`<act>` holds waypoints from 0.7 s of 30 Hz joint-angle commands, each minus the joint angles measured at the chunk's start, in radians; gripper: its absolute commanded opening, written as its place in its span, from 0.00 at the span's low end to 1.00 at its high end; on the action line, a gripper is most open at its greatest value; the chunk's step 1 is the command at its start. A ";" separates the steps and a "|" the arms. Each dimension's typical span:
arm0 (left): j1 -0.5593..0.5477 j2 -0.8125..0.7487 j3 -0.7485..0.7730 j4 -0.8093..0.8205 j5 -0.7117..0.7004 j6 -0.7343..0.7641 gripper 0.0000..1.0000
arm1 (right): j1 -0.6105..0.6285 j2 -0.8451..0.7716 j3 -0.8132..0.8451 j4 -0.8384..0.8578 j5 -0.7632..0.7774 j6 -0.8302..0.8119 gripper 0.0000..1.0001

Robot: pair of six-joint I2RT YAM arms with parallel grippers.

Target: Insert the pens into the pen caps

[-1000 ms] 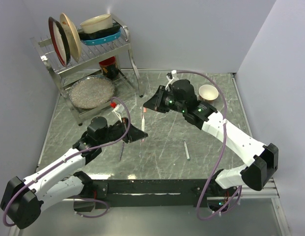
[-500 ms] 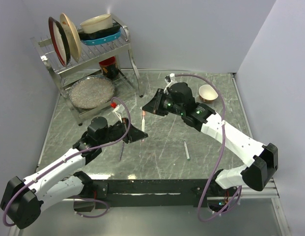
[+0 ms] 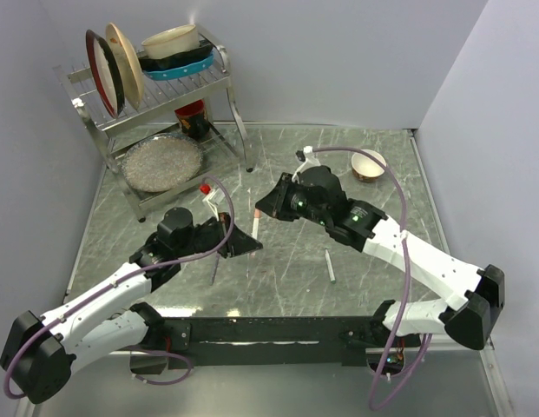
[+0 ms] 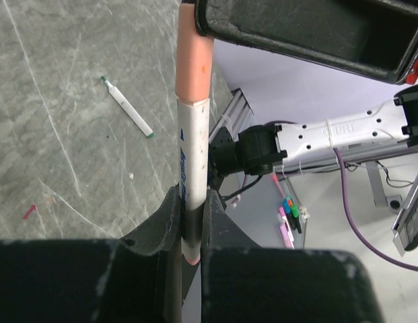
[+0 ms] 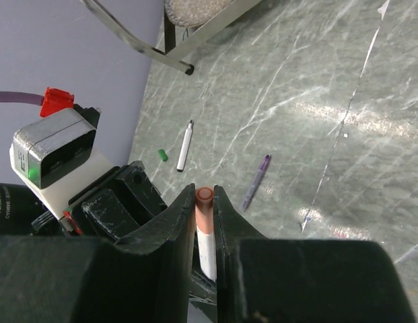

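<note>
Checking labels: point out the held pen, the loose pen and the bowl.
held pen (image 4: 194, 149), left wrist view, white barrel
loose pen (image 3: 330, 266), top view, mid barrel
bowl (image 3: 368, 162), top view, bare inside

Both arms meet over the tabletop (image 3: 286, 282). The left end effector (image 3: 249, 243) grips a white pen (image 3: 253, 228) by its lower end, and the orange cap (image 3: 255, 212) sits right at the right end effector (image 3: 262, 206). A second pen (image 3: 331, 266) lies well right of both, and a purple pen (image 3: 214, 268) lies just below the left one.
</note>
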 commanded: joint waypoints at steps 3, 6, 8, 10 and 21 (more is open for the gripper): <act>0.011 -0.027 0.021 0.083 -0.025 0.039 0.01 | 0.050 -0.050 -0.055 -0.038 -0.013 0.005 0.06; 0.011 -0.042 0.030 0.066 0.001 0.074 0.01 | 0.048 -0.079 -0.034 -0.052 -0.015 -0.015 0.24; 0.011 -0.053 0.042 0.056 0.027 0.094 0.01 | 0.048 -0.101 -0.017 -0.046 -0.012 -0.021 0.33; 0.011 -0.065 0.049 0.036 0.073 0.120 0.01 | 0.050 -0.138 -0.008 -0.034 -0.013 -0.021 0.40; 0.011 -0.165 0.012 0.039 0.181 0.139 0.01 | 0.048 -0.209 0.003 0.066 -0.056 -0.059 0.51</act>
